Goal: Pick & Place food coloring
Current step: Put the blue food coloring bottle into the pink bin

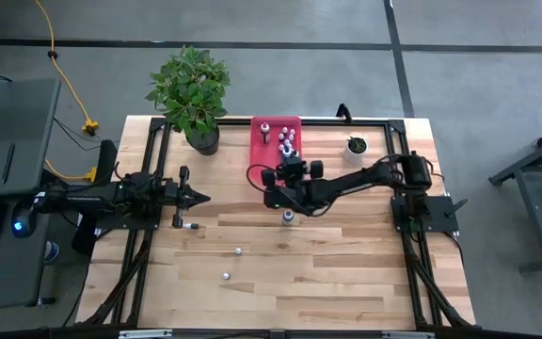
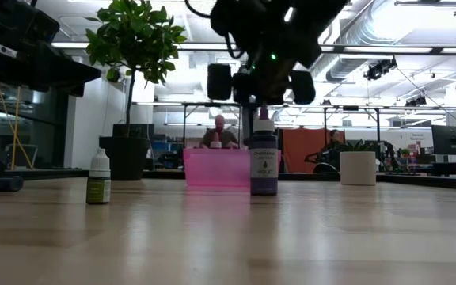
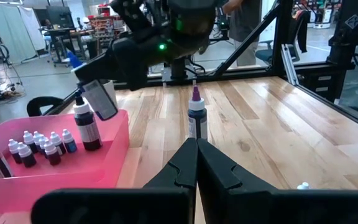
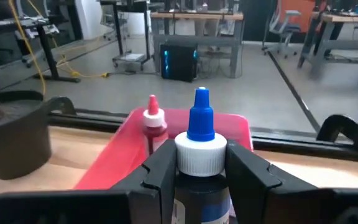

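The food coloring is a set of small bottles. Several stand in a pink tray (image 1: 276,141) at the table's far middle, among them a red one (image 4: 153,121). A violet one (image 2: 264,162) stands upright on the table. My right gripper (image 1: 269,179) hovers just near of the tray, shut on a dark blue bottle (image 4: 199,186) with a blue tip. That bottle also shows by the tray's corner (image 3: 90,130) in the left wrist view. My left gripper (image 1: 200,198) waits shut at the table's left. My right gripper pinches the bottle's white cap (image 4: 201,155) between its two fingers (image 4: 160,168), one on each side. It reaches in about level from the table's right. The blue tip stands above the fingers and the body hangs below them, upright and clear of the table.
Loose small bottles stand on the wood near the table's front left (image 1: 238,251) (image 1: 225,276) (image 1: 194,226). A potted plant (image 1: 191,89) stands at the far left and a small white pot (image 1: 357,146) at the far right. People sit in the room beyond.
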